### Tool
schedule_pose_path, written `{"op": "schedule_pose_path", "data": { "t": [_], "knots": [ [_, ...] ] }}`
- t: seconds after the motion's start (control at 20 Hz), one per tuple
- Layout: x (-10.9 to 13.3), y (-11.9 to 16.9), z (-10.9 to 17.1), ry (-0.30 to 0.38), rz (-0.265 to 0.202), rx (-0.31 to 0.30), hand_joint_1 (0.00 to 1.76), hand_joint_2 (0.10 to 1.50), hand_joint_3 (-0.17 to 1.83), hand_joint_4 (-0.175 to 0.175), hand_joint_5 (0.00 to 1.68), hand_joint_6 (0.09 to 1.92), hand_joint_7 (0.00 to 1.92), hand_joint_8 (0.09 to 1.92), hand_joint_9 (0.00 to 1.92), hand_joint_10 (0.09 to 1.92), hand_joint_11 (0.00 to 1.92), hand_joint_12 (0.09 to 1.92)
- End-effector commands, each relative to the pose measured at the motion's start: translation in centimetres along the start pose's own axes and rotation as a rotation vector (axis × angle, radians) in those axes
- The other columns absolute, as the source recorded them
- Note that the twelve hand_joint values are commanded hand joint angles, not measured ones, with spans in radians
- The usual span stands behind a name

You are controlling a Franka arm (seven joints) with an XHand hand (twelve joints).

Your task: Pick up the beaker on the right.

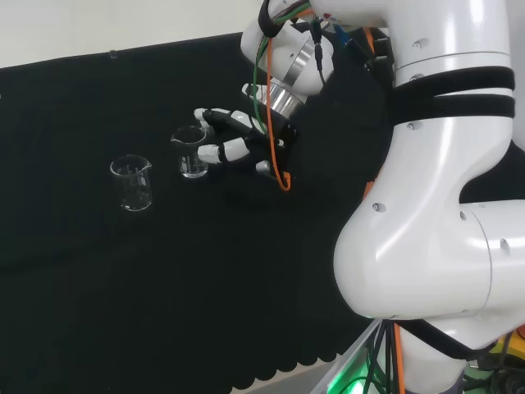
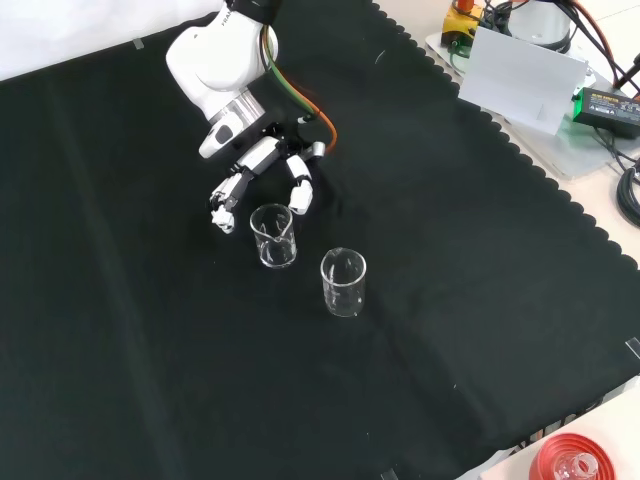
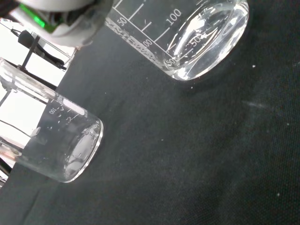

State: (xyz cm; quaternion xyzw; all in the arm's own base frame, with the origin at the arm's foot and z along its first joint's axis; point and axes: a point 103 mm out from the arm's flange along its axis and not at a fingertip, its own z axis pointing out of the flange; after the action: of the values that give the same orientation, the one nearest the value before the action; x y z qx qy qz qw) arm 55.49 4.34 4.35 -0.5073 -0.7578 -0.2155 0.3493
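Two clear glass beakers stand upright on the black cloth. In the head view the nearer beaker (image 1: 191,152) stands right at the fingertips of my hand (image 1: 243,138), and the second beaker (image 1: 131,182) stands apart to its left. In the front view the hand (image 2: 262,160) comes down from the top. Its fingers (image 2: 299,194) are spread and reach to just above the nearer beaker (image 2: 273,236), while the other beaker (image 2: 343,282) stands lower right. The fingers flank the nearer beaker without closing on it. The wrist view shows that beaker's base (image 3: 201,42) close up and the other beaker (image 3: 61,145) beyond.
The arm's white links (image 1: 435,180) fill the right of the head view. In the front view a white box (image 2: 520,75) and cabled devices lie off the cloth at the top right. A red ribbed ring (image 2: 575,462) sits at the bottom right corner.
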Motion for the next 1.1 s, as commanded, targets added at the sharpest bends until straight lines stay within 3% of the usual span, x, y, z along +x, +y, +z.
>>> {"op": "schedule_pose_path", "data": {
  "t": [0.05, 0.4, 1.1],
  "knots": [
    [0.3, 0.5, 0.9, 0.025, -0.002, -0.020, 0.83, 0.48, 0.70, -0.082, 0.22, 0.09, 0.16, 0.66, 0.28, 0.66, 0.00, 1.13],
    [0.3, 0.6, 1.2, 0.053, -0.011, -0.043, 0.84, 0.48, 0.71, -0.083, 0.22, 0.09, 0.19, 0.67, 0.30, 0.67, 0.00, 1.13],
    [1.1, 0.8, 2.1, 0.064, -0.033, -0.030, 0.85, 0.48, 0.72, -0.084, 0.30, 0.09, 0.31, 0.70, 0.38, 0.68, 0.00, 1.19]
  ]
}}
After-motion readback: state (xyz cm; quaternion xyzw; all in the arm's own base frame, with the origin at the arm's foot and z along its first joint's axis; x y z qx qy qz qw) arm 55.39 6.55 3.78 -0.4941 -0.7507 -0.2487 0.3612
